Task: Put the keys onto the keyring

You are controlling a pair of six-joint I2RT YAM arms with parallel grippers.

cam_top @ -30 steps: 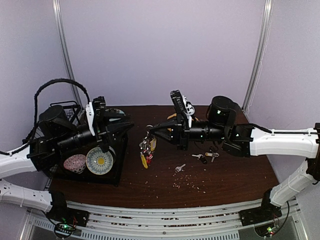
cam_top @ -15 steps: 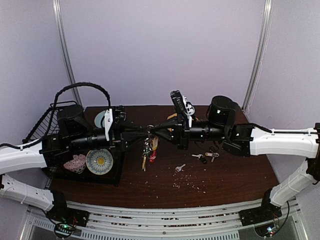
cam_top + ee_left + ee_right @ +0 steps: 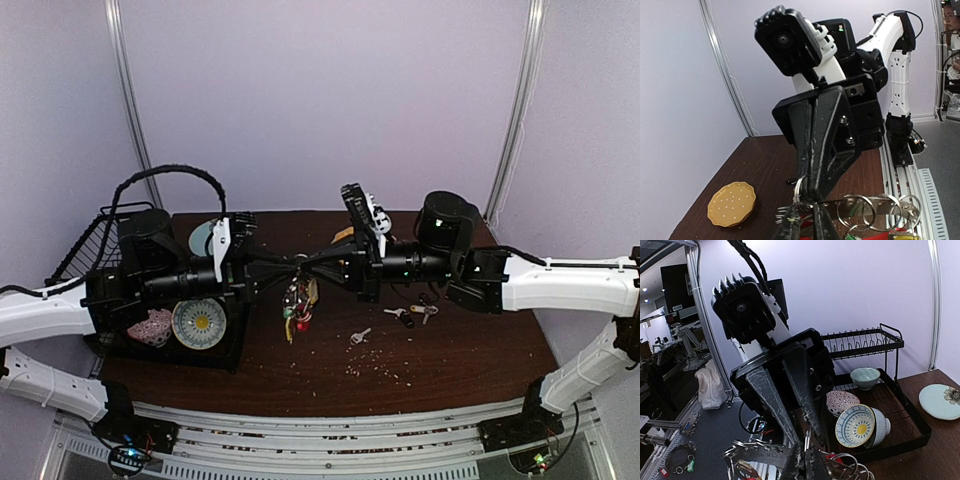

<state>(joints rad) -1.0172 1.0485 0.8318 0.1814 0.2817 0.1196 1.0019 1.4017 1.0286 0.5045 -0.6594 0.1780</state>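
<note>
The keyring (image 3: 296, 298) hangs in mid-air over the table's middle, with silver rings and red, yellow and green tags dangling below it. My right gripper (image 3: 308, 264) reaches in from the right and is shut on a ring at its top. My left gripper (image 3: 288, 268) meets it from the left, its fingers pinched on the same ring. In the left wrist view my left gripper (image 3: 804, 206) sits just under the right gripper (image 3: 809, 194), beside the keyring's flat metal bar (image 3: 875, 207). Loose keys lie on the table: a silver one (image 3: 360, 335) and dark-headed ones (image 3: 402, 317).
A black dish rack (image 3: 230, 345) at the left holds a yellow-centred bowl (image 3: 199, 322) and a patterned bowl (image 3: 150, 326). A pale plate (image 3: 203, 238) lies behind it. A yellow biscuit-shaped disc (image 3: 732, 203) rests at the back. Crumbs (image 3: 375, 360) dot the table's front.
My left arm swung right from over the dish rack to the keyring, and its jaws narrowed onto the ring. The right arm stayed still, and the hanging bundle shifted slightly.
</note>
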